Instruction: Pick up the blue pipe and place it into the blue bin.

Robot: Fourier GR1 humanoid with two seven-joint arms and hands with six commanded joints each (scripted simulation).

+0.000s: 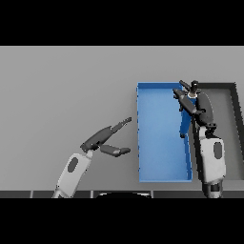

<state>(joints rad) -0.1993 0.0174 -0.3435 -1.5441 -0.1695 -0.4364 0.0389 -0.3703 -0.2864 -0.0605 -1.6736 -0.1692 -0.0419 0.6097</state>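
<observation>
Head view: the blue bin [162,143] lies right of centre on the grey table [66,86], a long open tray running from 12 to 6 o'clock. Just beside it at 3 o'clock sits a dark grey bin [229,133], largely crossed by the right arm. The right hand [189,101] is up near the blue bin's 1 o'clock corner, its fingers curled round the blue pipe [186,125], which hangs from the grip as a slim blue length pointing toward 6 o'clock, over the bin's right-hand wall and apparently not resting on the floor of the bin.

The left hand [110,139] shows at about 8 o'clock of the scene, fingertips just short of the blue bin's left wall, fingers straight and thumb spread, holding nothing.

The risk as I judge it: the pipe hangs very close to the shared wall, so letting go here could let it catch the rim, tip, and drop into the dark grey bin instead.
</observation>
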